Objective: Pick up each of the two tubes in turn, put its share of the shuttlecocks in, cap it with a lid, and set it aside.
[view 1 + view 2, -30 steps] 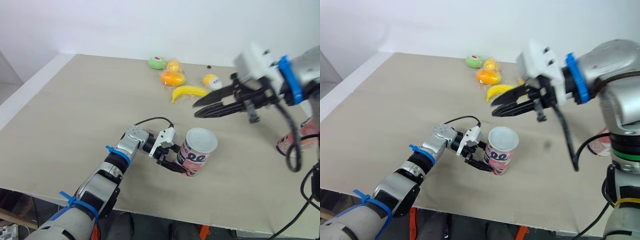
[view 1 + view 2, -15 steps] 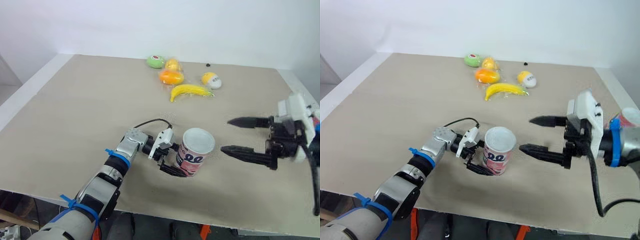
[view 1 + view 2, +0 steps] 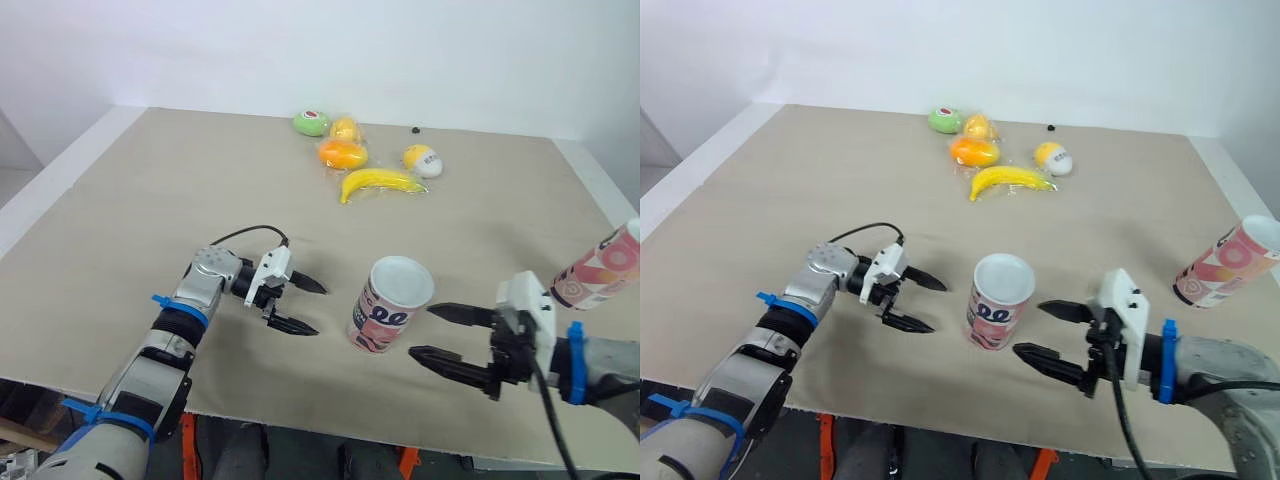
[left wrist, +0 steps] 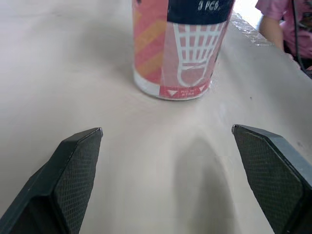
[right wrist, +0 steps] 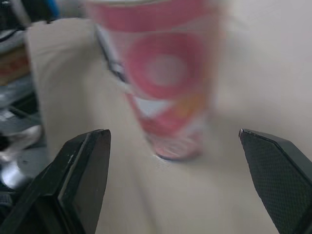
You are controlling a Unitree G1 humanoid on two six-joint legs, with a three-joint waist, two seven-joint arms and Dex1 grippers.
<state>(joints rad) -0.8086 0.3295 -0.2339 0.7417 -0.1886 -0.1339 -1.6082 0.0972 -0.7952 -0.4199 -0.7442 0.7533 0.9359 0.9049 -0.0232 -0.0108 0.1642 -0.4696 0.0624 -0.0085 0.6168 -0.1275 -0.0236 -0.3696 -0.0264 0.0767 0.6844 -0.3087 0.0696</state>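
Two tubes are sitting on the counter [image 3: 130, 220]. The nearer tube [image 3: 390, 305] is standing close to the near edge, about mid-counter. Its long axis is running almost straight up and its mouth is facing upward. The mouth is showing pale white, and I cannot tell what, if anything, is inside. The second tube [image 3: 1225, 262] is resting at the far right edge, well apart from the first. It is standing upright, with its open end pointing up; its contents are not showing.

Two grippers are flanking the nearer tube. The left gripper [image 3: 310, 307] is hovering to the left of it with a clear gap between them. Its two black fingers are spreading wide and holding nothing. The right gripper [image 3: 425, 332] is sitting just to the right and a little nearer. It is also gaping wide and empty, with its tips pointing at the tube.

Five toy fruits are lying together at the far side: a green one [image 3: 312, 123], a yellow one [image 3: 346, 130], an orange one [image 3: 343, 155], a banana [image 3: 380, 183] and a white-and-yellow ball [image 3: 424, 160].
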